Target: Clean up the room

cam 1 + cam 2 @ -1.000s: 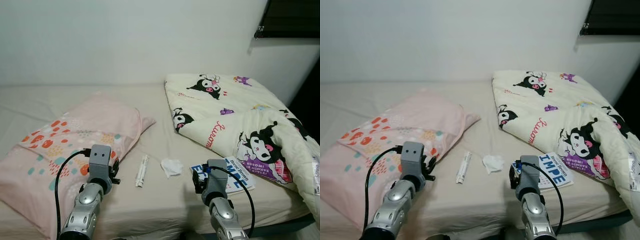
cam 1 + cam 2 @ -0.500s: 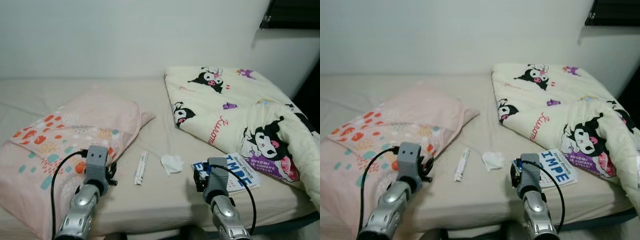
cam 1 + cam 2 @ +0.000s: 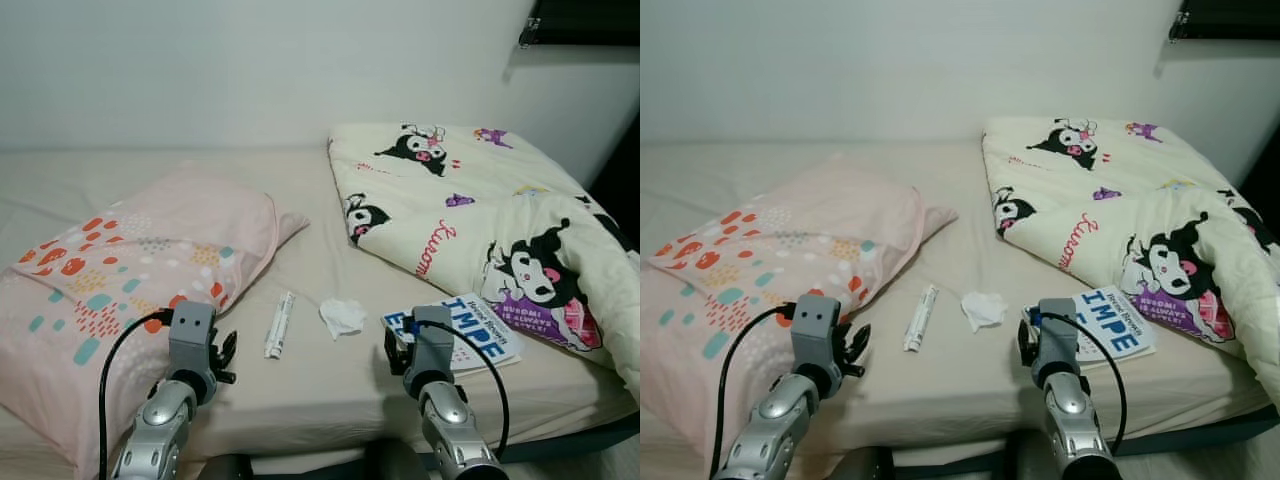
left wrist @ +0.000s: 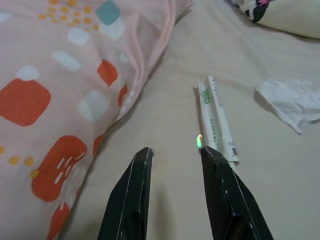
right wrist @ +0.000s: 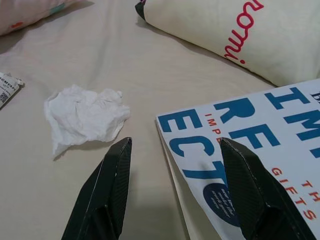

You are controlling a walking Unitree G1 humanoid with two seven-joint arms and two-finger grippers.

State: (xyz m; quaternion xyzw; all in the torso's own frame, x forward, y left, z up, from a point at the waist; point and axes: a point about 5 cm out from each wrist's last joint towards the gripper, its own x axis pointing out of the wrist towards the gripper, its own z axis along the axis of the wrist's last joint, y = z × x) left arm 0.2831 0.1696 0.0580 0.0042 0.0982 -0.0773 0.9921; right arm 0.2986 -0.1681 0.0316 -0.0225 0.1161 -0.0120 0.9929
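Right gripper (image 5: pixel 172 190): lower centre, fingers spread wide, empty, now closer to the tissue (image 5: pixel 85 116) and book (image 5: pixel 250 155)
Left gripper (image 4: pixel 172 192): parted, empty, nearing the tube (image 4: pixel 216 120)
Meaning: pickup imminent, judged

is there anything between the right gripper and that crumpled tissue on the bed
Nothing visible. The right gripper is open and empty, with bare sheet between it and the crumpled tissue. The book lies off to one side, apart from the tissue.
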